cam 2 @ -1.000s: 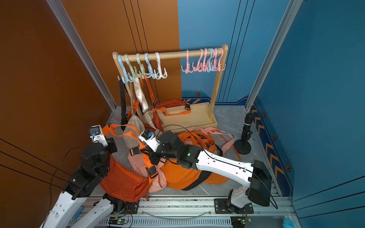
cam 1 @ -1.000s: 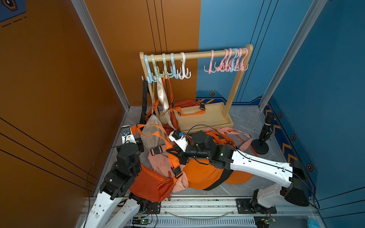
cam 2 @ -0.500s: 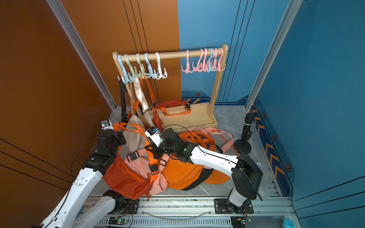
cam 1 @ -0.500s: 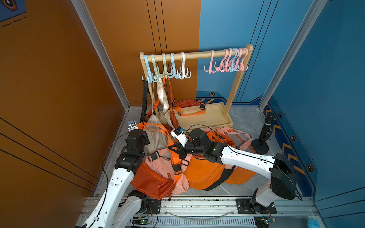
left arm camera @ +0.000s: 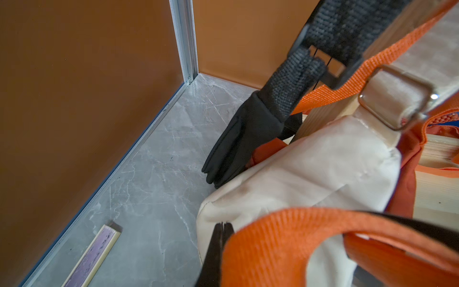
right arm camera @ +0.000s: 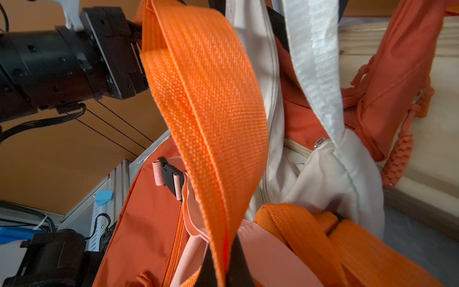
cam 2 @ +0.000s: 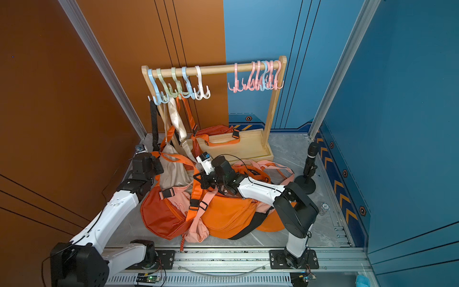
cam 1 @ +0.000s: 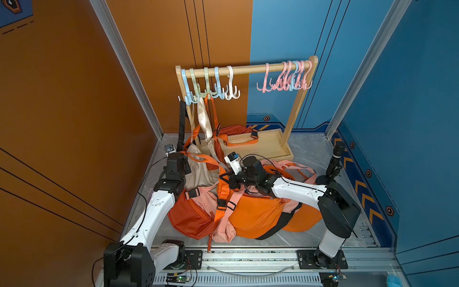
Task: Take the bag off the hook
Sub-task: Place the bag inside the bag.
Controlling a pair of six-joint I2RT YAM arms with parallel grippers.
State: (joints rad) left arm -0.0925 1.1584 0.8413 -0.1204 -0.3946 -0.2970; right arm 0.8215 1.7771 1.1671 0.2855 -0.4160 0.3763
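Observation:
A wide orange strap [cam 1: 202,159] [right arm camera: 206,104] runs taut between my two grippers, in front of the wooden rack. It leads down through a buckle to the dark orange bag [cam 1: 191,216] on the floor pile. My right gripper [cam 1: 221,179] [right arm camera: 224,246] is shut on this strap. My left gripper [cam 1: 186,154] [left arm camera: 224,225] is shut beside the cream bag [left arm camera: 310,169]. The strap lies over its fingers; a pinch does not show. Pastel hooks [cam 1: 206,87] on the rail's left end carry a black strap [cam 1: 181,121], a cream strap and orange straps.
Bright orange [cam 1: 253,213] and pink [cam 1: 206,201] bags are heaped mid-floor under my right arm. The rack's wooden base tray [cam 1: 268,149] holds another orange bag. Pink hooks [cam 1: 285,79] cluster at the rail's right end. A black stand [cam 1: 334,164] is at the right wall. The orange wall is close on the left.
My left arm has stretched out, carrying its gripper back and rightward to the rack's left post. The right gripper moved slightly back. The orange strap still runs between them.

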